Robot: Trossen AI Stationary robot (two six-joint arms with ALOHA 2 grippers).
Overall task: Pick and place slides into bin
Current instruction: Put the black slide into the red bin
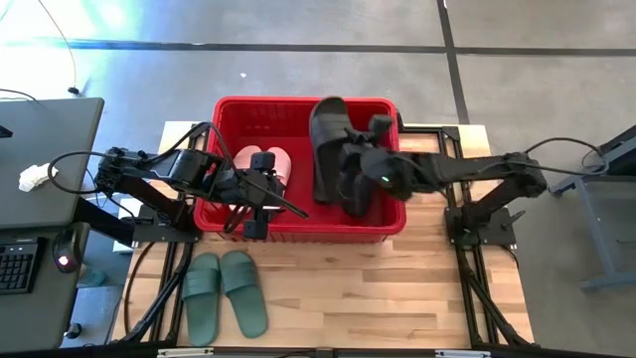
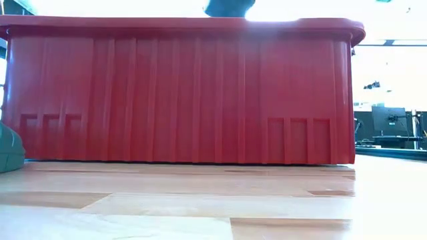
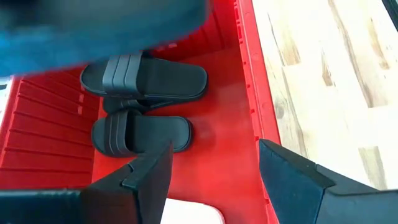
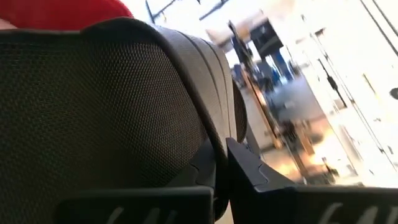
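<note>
The red bin [image 1: 298, 231] stands in the middle of the table. My right gripper [image 1: 370, 139] is over the bin's right half, shut on a black slide [image 1: 328, 134] that stands tilted above the bin. Three more black slides [image 3: 143, 78] [image 3: 140, 134] lie in the bin, one on top of another. Pale pink slides [image 1: 266, 159] lie in the bin's left half. My left gripper [image 3: 214, 174] is open and empty over the bin's near left part, above a pink slide [image 3: 186, 214]. A sage green pair [image 1: 224, 293] lies sole down on the table in front of the bin. My right gripper pinches the black slide between its two fingers [image 4: 249, 168] at a thin edge of a mesh-lined part [image 4: 205, 134]; whether that is the strap I cannot tell. The slide is lifted clear of the bin floor and tilted, its far end [image 1: 328, 107] near the bin's far wall.
The bin's thick rim [image 2: 200, 27] and tall walls are below both grippers. Bare wooden table [image 1: 397, 288] lies in front of the bin to the right of the green pair. A desk with a keyboard [image 1: 15, 264] stands to the left of the table.
</note>
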